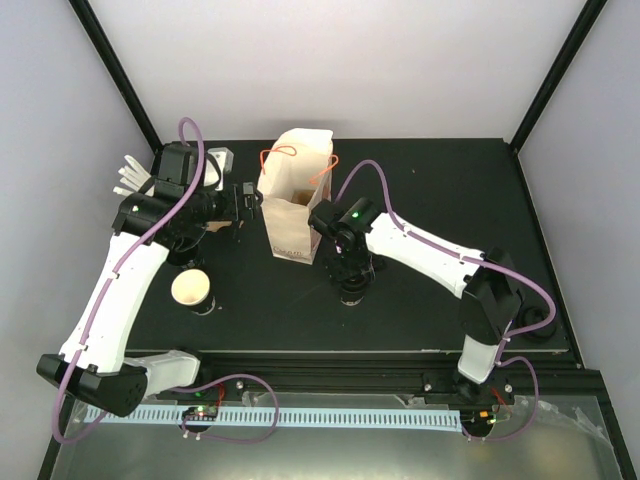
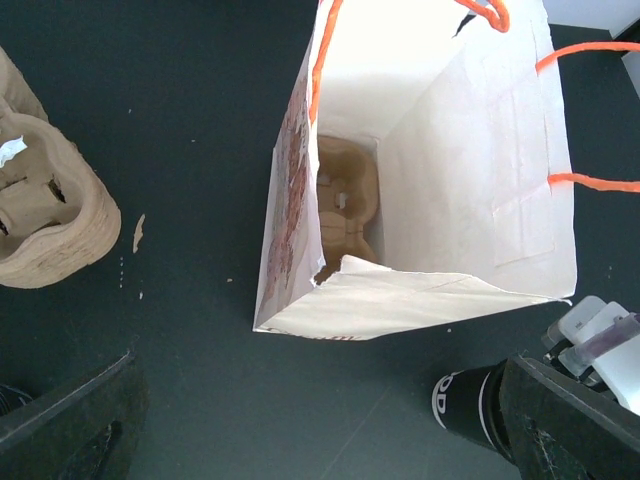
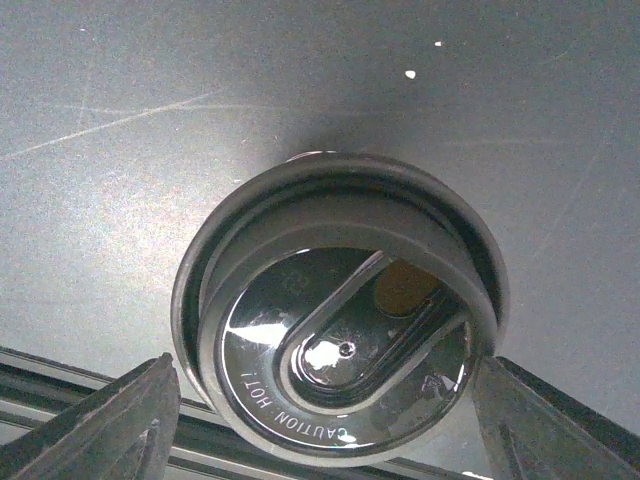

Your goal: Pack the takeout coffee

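straddling the lidded cup (image 3: 340, 250), the right gripper (image 3: 325, 400) gapes; left gripper (image 2: 320, 420), spread wide, faces the paper bag (image 2: 435, 150) nearby.

Black table (image 1: 420, 200) carries a paper bag (image 1: 290, 215), lidded cup (image 3: 340, 340), open cup (image 1: 191, 289), pulp carrier (image 2: 45, 200).

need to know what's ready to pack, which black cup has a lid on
The cup under the right claw, beside the paper bag: a black lid tops it. The open cup near the left arm shows its tan inside.
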